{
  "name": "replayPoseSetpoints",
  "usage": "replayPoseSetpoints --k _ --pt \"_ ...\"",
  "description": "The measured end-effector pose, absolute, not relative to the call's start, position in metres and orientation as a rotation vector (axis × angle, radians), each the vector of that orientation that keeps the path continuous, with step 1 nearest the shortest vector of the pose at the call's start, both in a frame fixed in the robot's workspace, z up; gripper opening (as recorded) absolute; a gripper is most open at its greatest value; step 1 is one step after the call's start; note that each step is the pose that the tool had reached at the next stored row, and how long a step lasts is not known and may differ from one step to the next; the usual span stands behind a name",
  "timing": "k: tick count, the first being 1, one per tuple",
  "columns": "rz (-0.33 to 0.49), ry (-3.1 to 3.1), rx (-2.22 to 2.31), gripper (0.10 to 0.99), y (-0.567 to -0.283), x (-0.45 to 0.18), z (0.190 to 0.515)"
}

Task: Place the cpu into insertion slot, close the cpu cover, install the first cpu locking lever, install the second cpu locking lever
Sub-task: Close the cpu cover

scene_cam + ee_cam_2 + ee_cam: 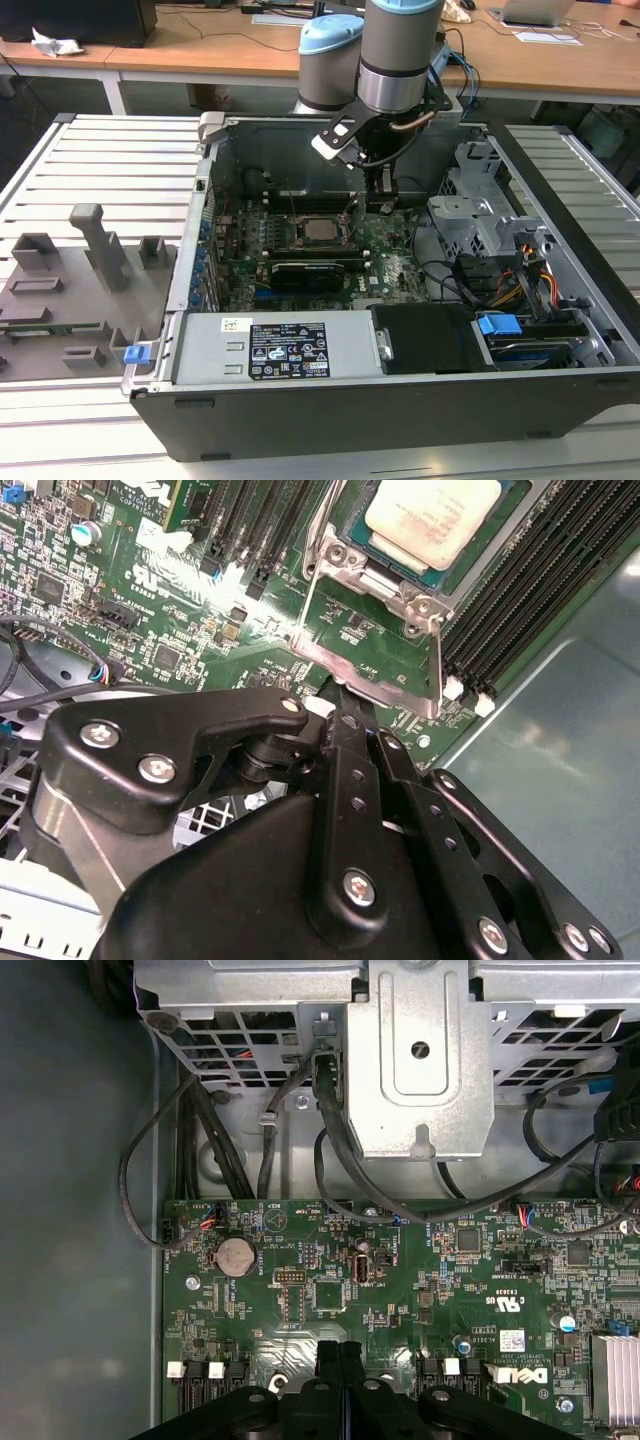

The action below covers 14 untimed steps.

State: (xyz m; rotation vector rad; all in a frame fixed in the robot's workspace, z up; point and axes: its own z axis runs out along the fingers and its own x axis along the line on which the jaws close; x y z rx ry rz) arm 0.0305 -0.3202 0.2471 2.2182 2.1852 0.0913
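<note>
The gripper [338, 692] is hanging inside the case [400, 410] with its two black fingers [332, 1360] drawn fully together. Its tip is meeting the near edge of the cover [385, 687]. No metal is being pinched between the fingers.

The one cover is standing swung open and tilted, and green board is showing through its window. Just past its hinge, the one cpu [432, 518] is lying flat in the slot [345, 558], silver top upward. In the exterior view the cpu [320, 230] is sitting at about eight o'clock from the gripper [380, 195].

The board [400, 1260] is lying on the case floor, carrying one coin cell [236, 1256]. Black cables are looping from it toward one grey metal cage [420, 1060].

In the exterior view, one labelled power supply [270, 350] is filling the case's front at seven o'clock from the cpu.

The case is resting on a slatted grey table [100, 160]. At nine o'clock from it, a grey plate [60, 300] is holding several grey blocks. Wooden desks [200, 45] are running along at twelve o'clock.
</note>
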Motion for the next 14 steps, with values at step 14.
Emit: replayPoseSetpoints --k 14 --pt "0.091 2.185 2.218 0.106 -0.3202 0.0273 0.247"
